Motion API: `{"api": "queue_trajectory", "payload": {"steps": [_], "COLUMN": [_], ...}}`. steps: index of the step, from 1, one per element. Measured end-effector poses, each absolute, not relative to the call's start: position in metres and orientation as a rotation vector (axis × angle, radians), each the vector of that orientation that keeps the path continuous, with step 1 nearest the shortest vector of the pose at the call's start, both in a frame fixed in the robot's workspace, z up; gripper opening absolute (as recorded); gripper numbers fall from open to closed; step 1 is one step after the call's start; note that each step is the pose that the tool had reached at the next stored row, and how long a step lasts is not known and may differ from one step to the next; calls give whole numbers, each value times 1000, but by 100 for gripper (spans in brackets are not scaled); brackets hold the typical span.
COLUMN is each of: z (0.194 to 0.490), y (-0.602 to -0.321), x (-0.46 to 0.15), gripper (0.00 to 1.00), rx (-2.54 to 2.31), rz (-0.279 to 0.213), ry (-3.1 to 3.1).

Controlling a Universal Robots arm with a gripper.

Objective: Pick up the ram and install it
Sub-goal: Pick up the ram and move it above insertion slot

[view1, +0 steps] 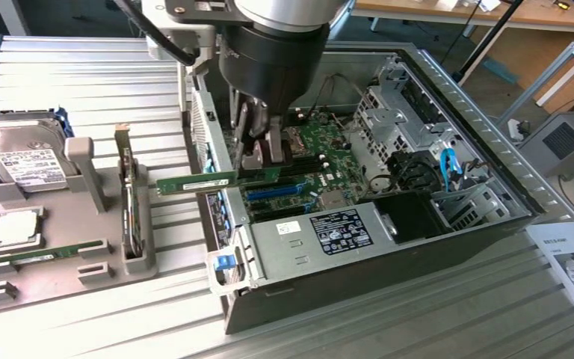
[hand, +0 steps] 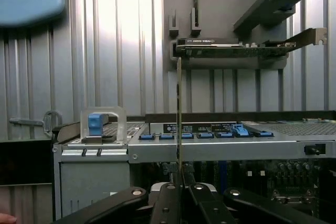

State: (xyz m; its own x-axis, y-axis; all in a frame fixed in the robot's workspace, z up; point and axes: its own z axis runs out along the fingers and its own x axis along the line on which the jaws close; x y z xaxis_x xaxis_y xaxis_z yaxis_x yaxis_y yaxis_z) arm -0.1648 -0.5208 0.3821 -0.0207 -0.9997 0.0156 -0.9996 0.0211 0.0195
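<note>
Tool: We found the black two-fingered tool clenched on the ram.
Ram: The long, thin green circuit-board stick hung level and on edge above the green motherboard. Its free end reached over the case wall toward the exterior view's left.
Case: We noted the open black-and-silver computer case lying on the ribbed metal tabletop.
Second stick: A matching green stick lay in the grey plastic holder, well apart.

Silver wrist, black cylindrical tool body, looping black cable, black riveted fingers
</note>
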Motion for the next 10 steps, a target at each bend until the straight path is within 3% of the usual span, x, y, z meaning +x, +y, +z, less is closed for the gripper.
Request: {"api": "queue_trajectory", "payload": {"steps": [10], "z": [382], "y": [-521], "x": [-145], "gripper": [12], "rx": [2181], "rz": [-5], "ry": [-2227]}}
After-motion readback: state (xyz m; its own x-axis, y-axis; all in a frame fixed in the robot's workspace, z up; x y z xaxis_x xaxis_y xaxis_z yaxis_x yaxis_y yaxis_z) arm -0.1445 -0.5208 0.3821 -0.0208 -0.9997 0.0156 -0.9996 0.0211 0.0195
